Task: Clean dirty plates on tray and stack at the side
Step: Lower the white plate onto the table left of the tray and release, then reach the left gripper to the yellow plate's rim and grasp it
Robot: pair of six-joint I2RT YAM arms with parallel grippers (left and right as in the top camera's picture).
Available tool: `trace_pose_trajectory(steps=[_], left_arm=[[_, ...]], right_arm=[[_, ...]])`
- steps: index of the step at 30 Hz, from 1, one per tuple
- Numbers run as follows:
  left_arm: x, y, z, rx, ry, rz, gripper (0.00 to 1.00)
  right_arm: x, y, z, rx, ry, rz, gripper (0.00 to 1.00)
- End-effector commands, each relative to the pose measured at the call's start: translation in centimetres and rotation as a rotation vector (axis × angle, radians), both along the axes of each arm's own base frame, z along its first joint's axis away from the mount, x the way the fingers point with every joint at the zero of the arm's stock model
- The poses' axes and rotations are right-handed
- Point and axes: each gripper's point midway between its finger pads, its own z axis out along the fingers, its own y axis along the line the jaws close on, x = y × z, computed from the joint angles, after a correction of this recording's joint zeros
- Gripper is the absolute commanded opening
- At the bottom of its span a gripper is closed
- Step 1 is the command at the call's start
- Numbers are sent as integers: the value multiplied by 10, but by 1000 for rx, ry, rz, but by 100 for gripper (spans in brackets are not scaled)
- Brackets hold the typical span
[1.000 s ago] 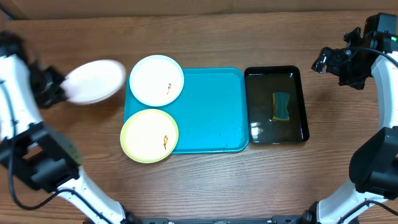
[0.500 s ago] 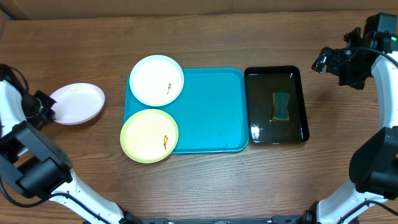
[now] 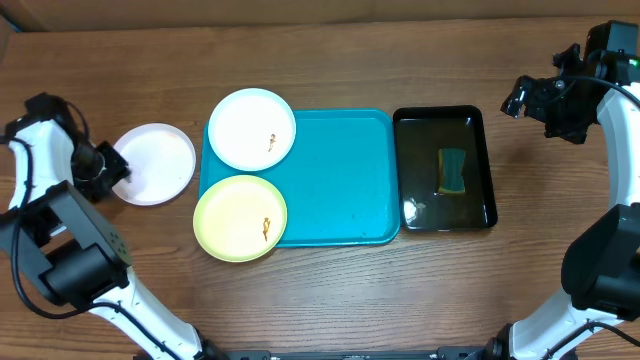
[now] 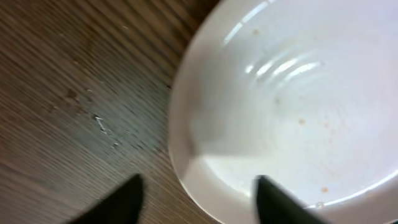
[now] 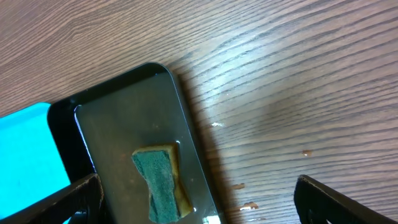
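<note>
Straddling rim of white plate (image 3: 155,163) beside tray (image 3: 340,180), spread left gripper (image 4: 198,194).

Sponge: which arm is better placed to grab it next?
Probably right: the right end effector hovers open near the black tray holding the sponge; the left end effector is at the white plate.

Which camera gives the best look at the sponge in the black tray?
The right wrist view: the sponge shows whole there, lying in the black tray. The overhead view shows it whole too, but farther off and smaller. The left wrist view does not show it.
</note>
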Motion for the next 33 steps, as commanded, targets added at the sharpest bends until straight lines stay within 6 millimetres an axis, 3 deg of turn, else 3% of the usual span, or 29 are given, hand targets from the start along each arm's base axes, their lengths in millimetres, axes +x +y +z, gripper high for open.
trace_pose_trajectory(steps=[1,7,12,17,23,33], left_arm=[[-3,-1,1,-6,20,-16,83],[-1,-19,36,-86,16,-49,61],[-36,-49,64,-129,134,-81,42],[-59,-85,76,-111,147,-162,41],[-83,-122,61,-63,117,-233,47],[-79,-136,7,-74,57,-268,43]], right_arm=[[2,0,6,-10,-16,-3,100],[2,0,6,-10,-16,-3,100],[2,0,6,-10,-16,-3,100],[2,0,6,-10,-16,-3,100],[2,0,6,-10,-16,-3,100],[2,0,6,-10,-16,-3,100]])
